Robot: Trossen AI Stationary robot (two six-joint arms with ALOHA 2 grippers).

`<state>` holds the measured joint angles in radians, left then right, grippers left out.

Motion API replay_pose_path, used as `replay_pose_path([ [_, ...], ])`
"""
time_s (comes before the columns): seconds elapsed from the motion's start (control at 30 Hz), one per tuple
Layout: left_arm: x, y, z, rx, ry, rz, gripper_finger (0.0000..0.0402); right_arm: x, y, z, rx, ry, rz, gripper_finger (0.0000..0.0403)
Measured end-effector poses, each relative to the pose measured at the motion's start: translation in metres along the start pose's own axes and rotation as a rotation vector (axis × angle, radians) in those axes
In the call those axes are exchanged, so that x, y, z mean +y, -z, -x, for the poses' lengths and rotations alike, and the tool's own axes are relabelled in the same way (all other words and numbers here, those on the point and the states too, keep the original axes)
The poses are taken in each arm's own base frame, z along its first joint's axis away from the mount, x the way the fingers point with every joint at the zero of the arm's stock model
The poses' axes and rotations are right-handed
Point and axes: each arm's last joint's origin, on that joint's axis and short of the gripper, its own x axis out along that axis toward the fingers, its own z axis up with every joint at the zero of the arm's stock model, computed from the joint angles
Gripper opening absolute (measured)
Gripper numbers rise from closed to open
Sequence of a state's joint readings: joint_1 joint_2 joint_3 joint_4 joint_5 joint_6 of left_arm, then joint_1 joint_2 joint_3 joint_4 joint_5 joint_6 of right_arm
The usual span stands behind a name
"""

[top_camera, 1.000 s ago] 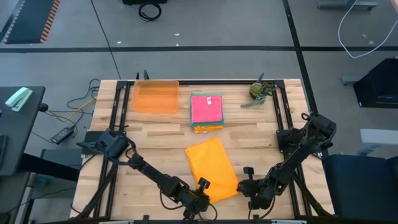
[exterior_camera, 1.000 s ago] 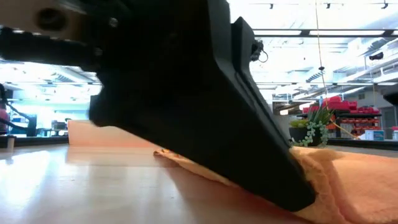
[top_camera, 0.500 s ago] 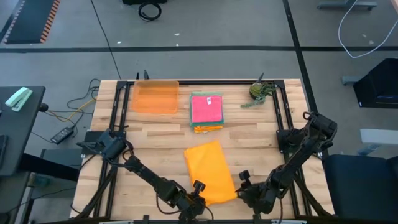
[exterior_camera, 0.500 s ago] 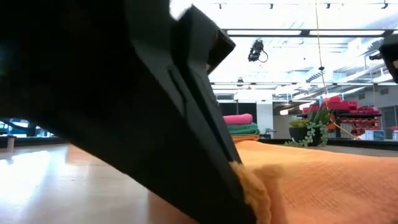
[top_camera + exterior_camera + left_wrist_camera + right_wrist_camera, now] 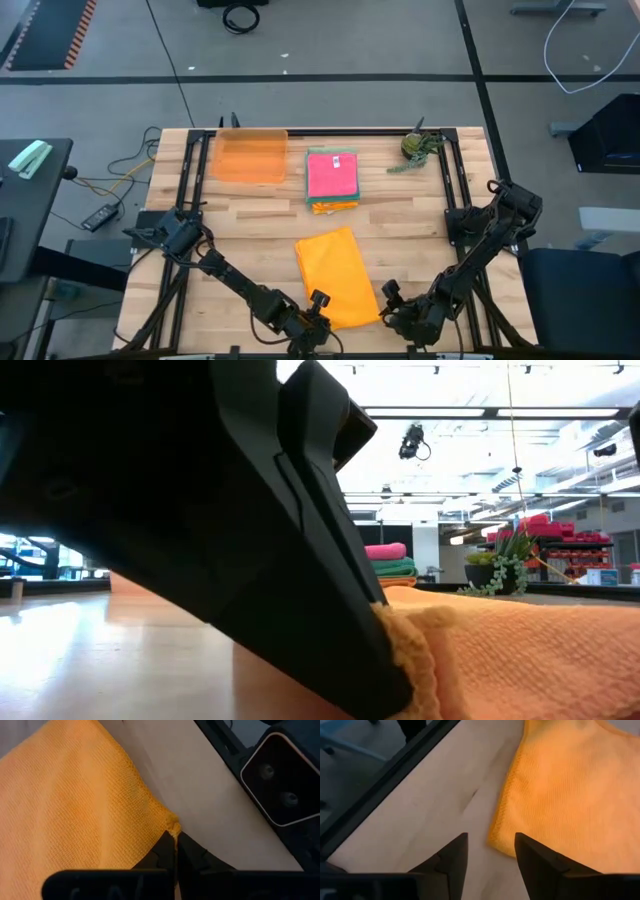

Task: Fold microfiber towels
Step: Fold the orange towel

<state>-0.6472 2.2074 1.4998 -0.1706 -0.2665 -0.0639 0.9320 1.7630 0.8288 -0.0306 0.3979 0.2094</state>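
Even, bright overhead light across the wooden table [image 5: 250,230] in high view; soft, short shadows under the stacked towels [image 5: 332,178], no hard glare. Sharp to the edges, slight wide-angle bend at floor lines. Low view: backlit by ceiling strip lights [image 5: 470,410] in the room beyond, bright bkgd near blown out, pale sheen on tabletop at left. Huge dark arm [image 5: 200,510] close to lens, silhouetted, no surface detail. Orange towel [image 5: 520,650] in fgnd soft, out of focus. Wrist views: flat, diffuse light, weave of towel crisp in left wrist view, softer in right; own fingers [image 5: 452,862] dark, slightly blurred.
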Motion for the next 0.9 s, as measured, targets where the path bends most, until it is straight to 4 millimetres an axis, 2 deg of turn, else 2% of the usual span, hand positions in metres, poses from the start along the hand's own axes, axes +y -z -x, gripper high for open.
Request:
replay_pose_path([
  [0.17,0.0,0.0,0.0,-0.002,-0.003,0.008,0.0007,-0.003,-0.002,-0.002,-0.012,-0.018,0.012,0.0167],
  [0.37,0.0,-0.001,0.0,-0.004,-0.003,0.026,0.0007,-0.008,0.004,-0.017,0.04,-0.051,-0.009,0.0166],
  [0.67,0.0,0.0,0.0,-0.003,-0.003,0.03,0.0007,-0.008,0.005,-0.017,0.054,-0.048,-0.034,0.0164],
  [0.77,0.0,0.0,0.0,-0.002,-0.003,0.03,0.0007,-0.008,0.008,-0.018,0.055,-0.048,-0.037,0.0153],
  [0.9,0.0,0.0,0.0,-0.003,-0.002,0.03,0.0012,-0.008,0.01,-0.018,0.059,-0.048,-0.035,0.0114],
])
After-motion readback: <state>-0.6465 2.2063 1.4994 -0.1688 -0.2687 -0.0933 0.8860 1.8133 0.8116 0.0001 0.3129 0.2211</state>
